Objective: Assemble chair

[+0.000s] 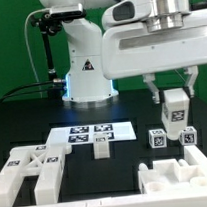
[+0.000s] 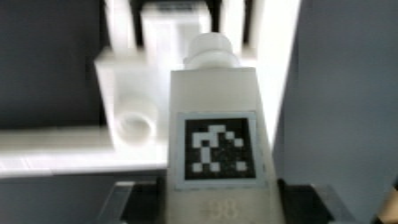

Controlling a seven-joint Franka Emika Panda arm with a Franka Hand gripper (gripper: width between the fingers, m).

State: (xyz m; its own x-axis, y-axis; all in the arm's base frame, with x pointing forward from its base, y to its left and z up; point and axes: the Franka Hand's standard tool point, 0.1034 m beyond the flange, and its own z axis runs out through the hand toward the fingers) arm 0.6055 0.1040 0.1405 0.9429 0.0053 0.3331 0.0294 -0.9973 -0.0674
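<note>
White plastic chair leg [image 1: 175,108] hangs upright, pinched in my gripper [image 1: 174,91]. The arm reaches down at the exterior view's right. Two small tagged cubes [image 1: 157,140] sit near beneath it. Other chair parts [image 1: 31,167] lie well apart, and bare black table [image 1: 133,117] lies between. A white part with holes is in front of the leg.

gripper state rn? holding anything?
Gripper: closed on a tagged white chair part.
</note>
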